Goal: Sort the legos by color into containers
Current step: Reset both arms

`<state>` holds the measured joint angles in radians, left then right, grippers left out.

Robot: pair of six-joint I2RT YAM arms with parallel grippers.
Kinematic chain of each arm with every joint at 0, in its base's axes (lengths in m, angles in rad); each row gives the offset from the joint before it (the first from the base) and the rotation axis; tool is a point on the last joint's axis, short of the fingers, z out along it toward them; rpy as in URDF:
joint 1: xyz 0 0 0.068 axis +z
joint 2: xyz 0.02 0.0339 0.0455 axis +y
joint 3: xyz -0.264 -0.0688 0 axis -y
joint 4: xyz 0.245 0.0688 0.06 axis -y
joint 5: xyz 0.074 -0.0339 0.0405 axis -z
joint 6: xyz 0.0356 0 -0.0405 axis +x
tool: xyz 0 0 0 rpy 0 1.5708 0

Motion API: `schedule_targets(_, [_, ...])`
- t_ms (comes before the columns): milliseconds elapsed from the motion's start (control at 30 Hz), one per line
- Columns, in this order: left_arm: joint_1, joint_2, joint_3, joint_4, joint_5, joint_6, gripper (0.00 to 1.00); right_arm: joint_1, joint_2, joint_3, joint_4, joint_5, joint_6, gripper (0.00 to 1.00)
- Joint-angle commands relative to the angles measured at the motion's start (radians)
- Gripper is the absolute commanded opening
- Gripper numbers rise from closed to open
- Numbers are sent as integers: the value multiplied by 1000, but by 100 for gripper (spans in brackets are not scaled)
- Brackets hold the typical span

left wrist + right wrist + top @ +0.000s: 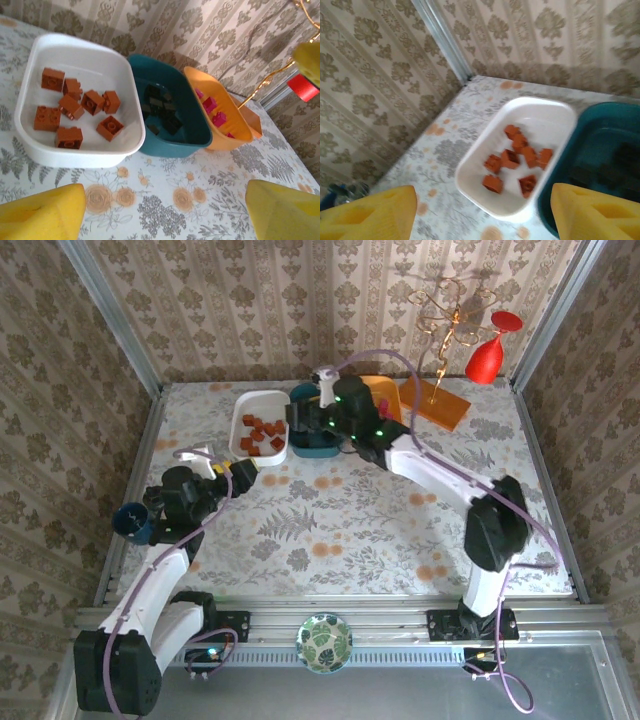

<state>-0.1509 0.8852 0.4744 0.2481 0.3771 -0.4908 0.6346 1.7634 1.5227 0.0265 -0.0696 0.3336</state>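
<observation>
Brown legos (92,101) lie in the white tub (75,159). Left claw (165,215) and right claw (482,215) both gape wide, empty.

Seen from above, a floral bench (330,530) sits between wallpapered walls (260,300). At upper right a flat orange board (442,403) lies under a gold wire stand (450,310), with a red goblet (488,348) beside it. A round leaf-patterned dish (324,642) rests at bottom centre, and a dark blue cup (130,522) at the left edge.
</observation>
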Motion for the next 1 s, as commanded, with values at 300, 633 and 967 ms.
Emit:
schedule_targets(300, [-87,51,38,140,-191,218,87,-48,-457,-461,-49,585,-385,89])
schedule_targets(633, [-44,-59,-36,97,-480,285,95,-241,-772,-808,-7,683,-281,99])
schedule_targets(967, [39,-111,-87,-5,-556,366,100,-326,-931,-1067,166,767,-323,100])
